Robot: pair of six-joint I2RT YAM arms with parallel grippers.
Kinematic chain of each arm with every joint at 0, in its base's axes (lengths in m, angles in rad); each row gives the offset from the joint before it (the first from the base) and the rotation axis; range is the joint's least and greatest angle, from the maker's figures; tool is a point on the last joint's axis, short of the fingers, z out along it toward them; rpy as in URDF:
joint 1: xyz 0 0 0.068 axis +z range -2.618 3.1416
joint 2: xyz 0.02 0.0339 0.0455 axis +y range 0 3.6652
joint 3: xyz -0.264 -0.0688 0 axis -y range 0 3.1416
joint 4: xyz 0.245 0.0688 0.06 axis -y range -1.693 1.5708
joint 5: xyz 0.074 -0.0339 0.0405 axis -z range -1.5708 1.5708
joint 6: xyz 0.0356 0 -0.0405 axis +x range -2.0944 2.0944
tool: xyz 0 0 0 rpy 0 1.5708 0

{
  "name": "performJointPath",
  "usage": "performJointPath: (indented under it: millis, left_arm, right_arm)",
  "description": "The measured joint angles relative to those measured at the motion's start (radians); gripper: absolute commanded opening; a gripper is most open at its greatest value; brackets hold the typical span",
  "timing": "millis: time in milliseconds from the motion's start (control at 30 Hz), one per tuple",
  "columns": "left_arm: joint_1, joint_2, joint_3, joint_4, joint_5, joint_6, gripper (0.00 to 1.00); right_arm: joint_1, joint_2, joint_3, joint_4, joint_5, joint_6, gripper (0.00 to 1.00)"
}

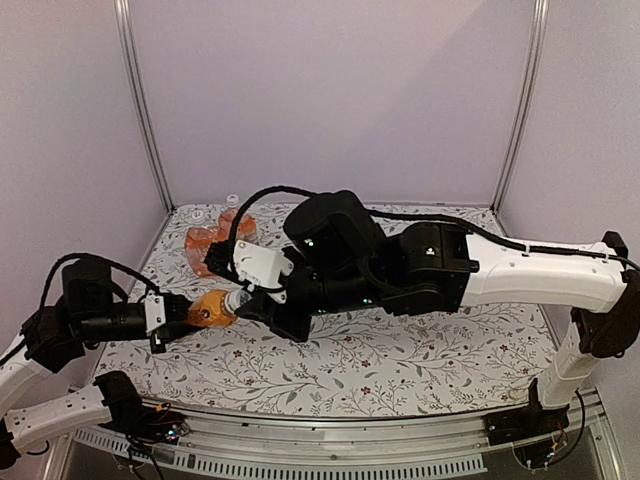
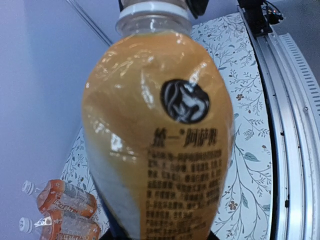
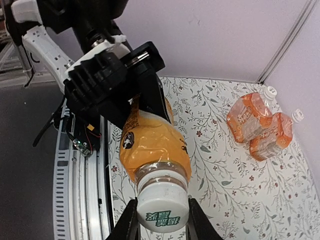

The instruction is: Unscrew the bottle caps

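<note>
Lavender walls, metal corner posts, table [image 1: 400, 370] with a white floral cover. Both arms meet over the left side of the table.

Left gripper [image 1: 180, 313] is clamped on the base end of an orange-labelled bottle [image 1: 212, 308] and holds it off the surface. The bottle's long axis is roughly level and runs left to right across the table. Its neck points toward the right edge, tilted slightly to the far side.

The bottle's cap [image 3: 163, 209] is white with green print on top and sits on the neck. Right gripper [image 3: 163, 216] is pinched on this cap, one finger on each side, facing the cap end straight on.

In the left wrist view the bottle fills the frame: black round logo, black printed text, cap rim just at the top edge.

Two more bottles stand upright near the far-left corner of the table, one [image 3: 246, 117] touching the other [image 3: 270, 136]. They are parallel and both necks point up. Each carries a white cap [image 3: 270, 92], [image 3: 298, 115].
</note>
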Motion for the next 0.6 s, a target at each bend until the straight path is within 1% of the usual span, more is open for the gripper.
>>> performJointPath:
  millis: [100, 200, 367, 500, 600]
  left_arm:
    - [0.000, 0.010, 0.029, -0.066, 0.088, 0.017, 0.26]
    - [0.000, 0.022, 0.045, -0.121, 0.132, 0.039, 0.26]
    - [0.002, 0.032, 0.055, -0.231, 0.149, 0.095, 0.26]
    - [0.002, 0.036, 0.055, -0.280, 0.148, 0.141, 0.25]
    - [0.002, 0.036, 0.055, -0.288, 0.140, 0.151, 0.25]
  right_arm:
    - [0.055, -0.026, -0.029, -0.002, 0.082, -0.209, 0.00]
    - [0.094, -0.030, -0.050, -0.003, 0.155, -0.381, 0.00]
    - [0.148, -0.050, -0.101, 0.000, 0.321, -0.640, 0.00]
    - [0.188, -0.065, -0.155, 0.046, 0.459, -0.854, 0.00]
    - [0.199, -0.065, -0.164, 0.061, 0.518, -0.918, 0.00]
